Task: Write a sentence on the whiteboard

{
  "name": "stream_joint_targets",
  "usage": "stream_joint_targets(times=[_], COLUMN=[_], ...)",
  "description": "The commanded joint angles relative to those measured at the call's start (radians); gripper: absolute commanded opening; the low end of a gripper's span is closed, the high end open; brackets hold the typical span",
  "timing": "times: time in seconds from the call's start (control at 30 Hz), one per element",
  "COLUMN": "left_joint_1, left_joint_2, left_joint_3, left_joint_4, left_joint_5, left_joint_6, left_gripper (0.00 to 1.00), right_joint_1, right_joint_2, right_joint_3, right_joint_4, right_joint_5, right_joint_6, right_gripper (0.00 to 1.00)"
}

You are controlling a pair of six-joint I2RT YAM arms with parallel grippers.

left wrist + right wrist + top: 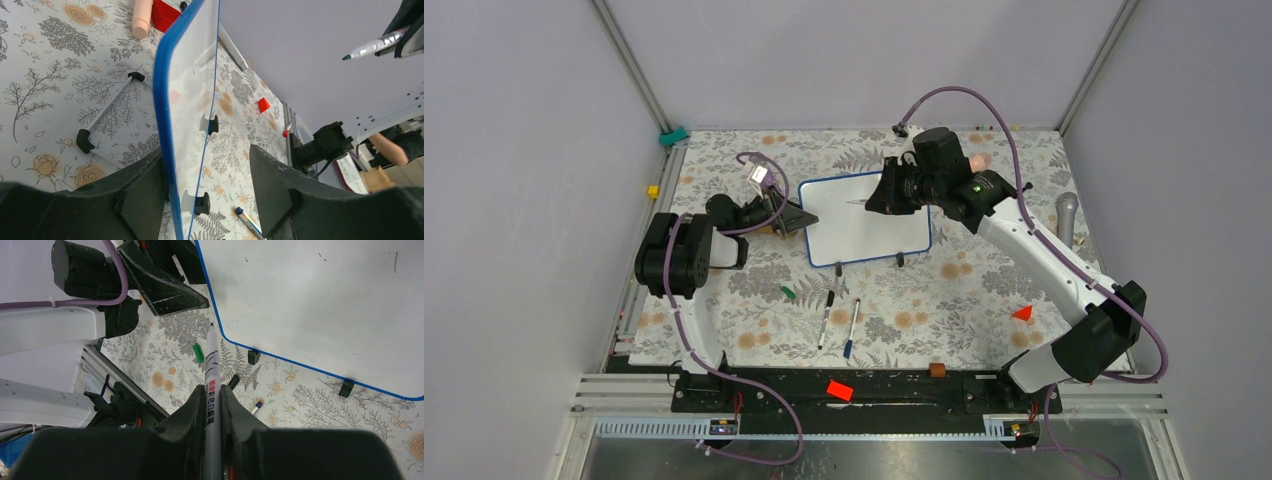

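The whiteboard [864,222], white with a blue rim, stands propped up on the flowered table on short black feet. Its face [310,305] carries only a few tiny dark specks; no sentence shows on it. My left gripper [802,219] is open and straddles the board's left edge. In the left wrist view the rim [161,90] runs close beside one finger, with a wide gap to the other. My right gripper [212,388] hovers over the board, shut on a green-tipped marker [211,370]. In the right wrist view the marker's tip points just off the board's rounded corner.
A green cap [788,292] and two pens [826,318] [852,328] lie in front of the board. Red pieces [839,389] [1023,313], a brown block [937,370], a grey microphone [1065,215] and a yellow cube [653,191] lie around the edges.
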Motion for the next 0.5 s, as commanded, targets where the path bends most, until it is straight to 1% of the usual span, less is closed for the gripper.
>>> stream_joint_targets(times=[0.0, 0.1, 0.13, 0.2, 0.33, 0.43, 0.47], left_joint_1=[-0.011, -0.014, -0.014, -0.015, -0.015, -0.015, -0.015], left_joint_2=[-0.07, -0.085, -0.083, -0.077, -0.049, -0.037, -0.035], left_joint_3=[-0.018, -0.034, -0.033, -0.024, -0.001, 0.005, 0.005], left_joint_4=[0.062, 0.062, 0.061, 0.062, 0.062, 0.063, 0.063], left_joint_5=[0.051, 0.056, 0.058, 0.067, 0.088, 0.091, 0.092], left_joint_6=[0.135, 0.177, 0.176, 0.165, 0.131, 0.124, 0.124], left_gripper=[0.58, 0.51, 0.5, 0.43, 0.33, 0.33, 0.31], right_joint_1=[0.008, 0.008, 0.008, 0.009, 0.01, 0.014, 0.018], right_joint_2=[-0.004, -0.005, -0.005, -0.008, -0.005, -0.001, 0.0], right_joint_3=[0.022, 0.021, 0.019, 0.017, 0.012, 0.013, 0.014], right_joint_4=[0.031, 0.03, 0.03, 0.03, 0.031, 0.03, 0.031], right_joint_5=[0.011, 0.007, 0.005, 0.007, 0.012, 0.023, 0.033], right_joint_6=[-0.015, -0.011, -0.012, -0.01, -0.006, -0.004, -0.006], right_gripper=[0.0, 0.0, 0.0, 0.0, 0.0, 0.0, 0.0])
